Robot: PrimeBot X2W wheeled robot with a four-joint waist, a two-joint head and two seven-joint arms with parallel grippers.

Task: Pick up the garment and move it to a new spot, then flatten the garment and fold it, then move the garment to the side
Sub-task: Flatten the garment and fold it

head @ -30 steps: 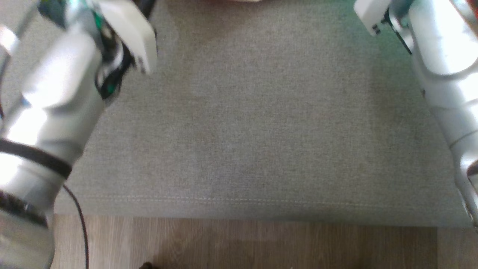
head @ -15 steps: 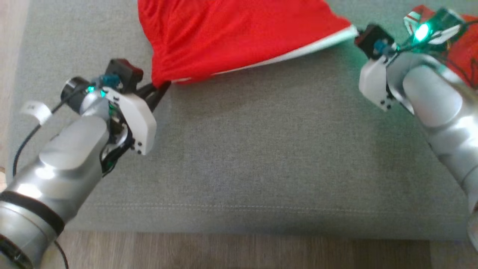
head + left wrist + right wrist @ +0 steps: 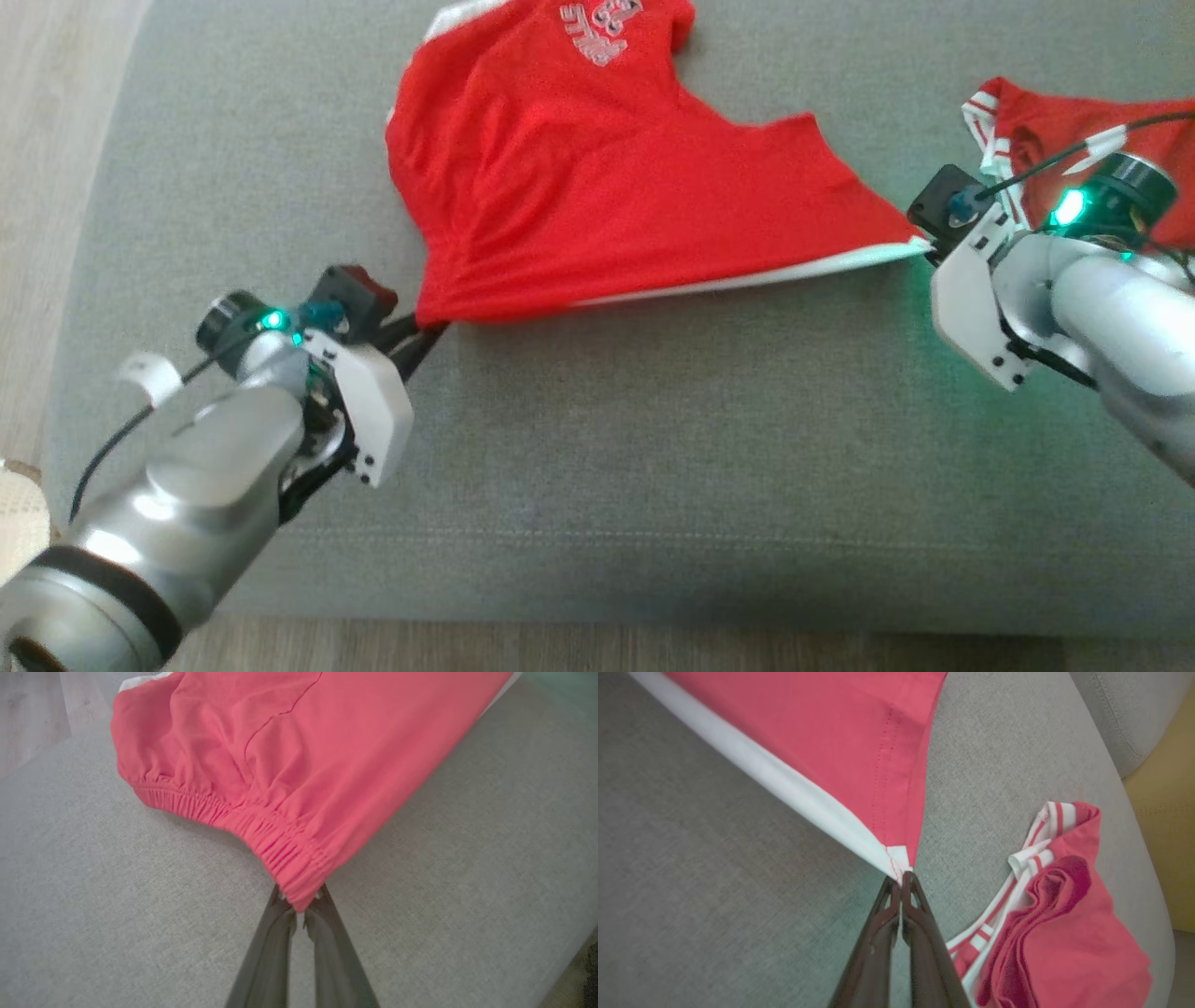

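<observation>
Pinches the elastic waistband corner of the red garment between the closed fingers of the left gripper, tips clamped tight on the gathered cloth. Grips the white-trimmed hem corner of the same garment with the right gripper, fingers pressed together, cloth caught at the very tips. Pulls the near edge into a straight line between the two grips, white trim running along it toward the right side. Lies spread over the far half of the grey sofa cushion, around the middle in head view, with white printed lettering at the far end. Bunches into small folds next to the left grip. Cannot tell whether the held edge touches the cushion. Shows a second red garment with red-and-white striped trim, crumpled just beside the right gripper at the cushion's right end, apart from the held one. Shows pale wood floor past the cushion's left edge, and a yellow surface beyond its right edge in right wrist view.
</observation>
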